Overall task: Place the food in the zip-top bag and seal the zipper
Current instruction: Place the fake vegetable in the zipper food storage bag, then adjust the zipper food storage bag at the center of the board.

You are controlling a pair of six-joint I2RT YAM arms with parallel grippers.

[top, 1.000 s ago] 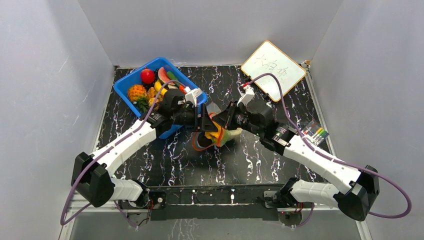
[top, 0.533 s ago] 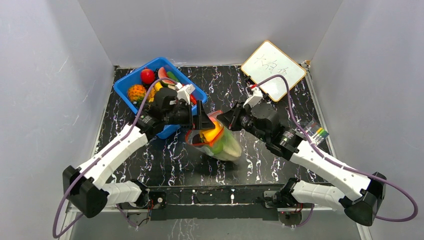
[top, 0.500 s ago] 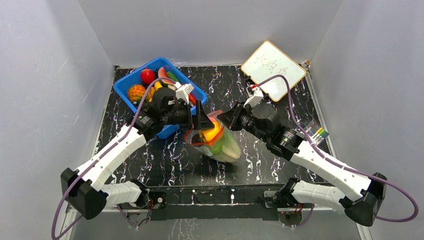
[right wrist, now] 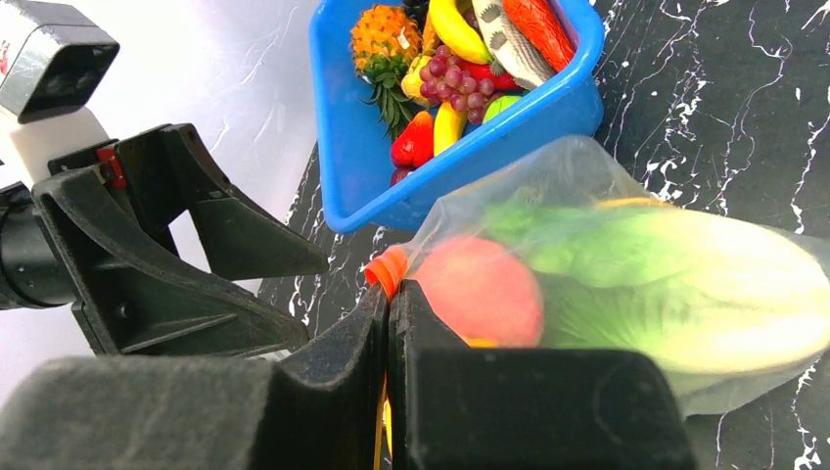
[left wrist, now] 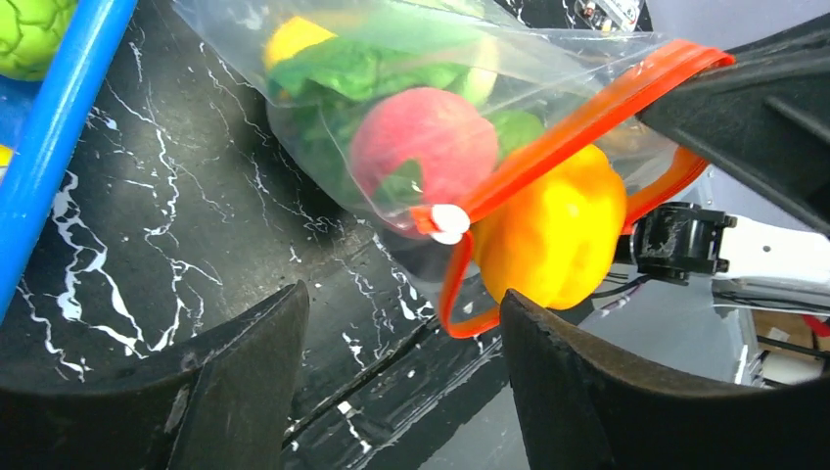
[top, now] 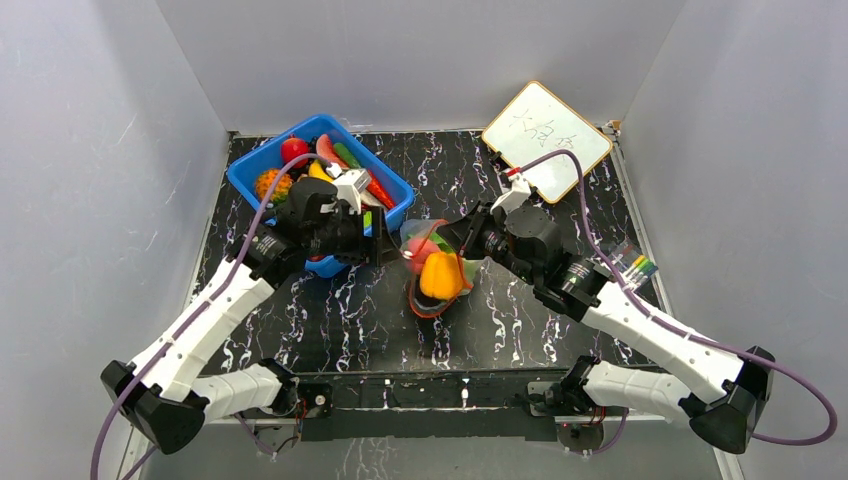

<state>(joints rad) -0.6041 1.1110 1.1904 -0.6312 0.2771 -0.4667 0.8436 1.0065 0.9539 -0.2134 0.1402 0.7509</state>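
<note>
Over table (top: 340, 310) centre: right gripper (right wrist: 389, 294) clamped on zipper (left wrist: 577, 132); left gripper (left wrist: 401, 299) spread wide, holding nothing.

A robot test booth in a lab: plain grey panels (top: 100, 150) wall in a black marble-patterned table (top: 330, 310). Two white robot arms (top: 215, 315) are bolted along the bottom edge, with a small whiteboard (top: 547, 127) (handwriting on it) at upper right and marker pens (top: 636, 267) at the right.
</note>
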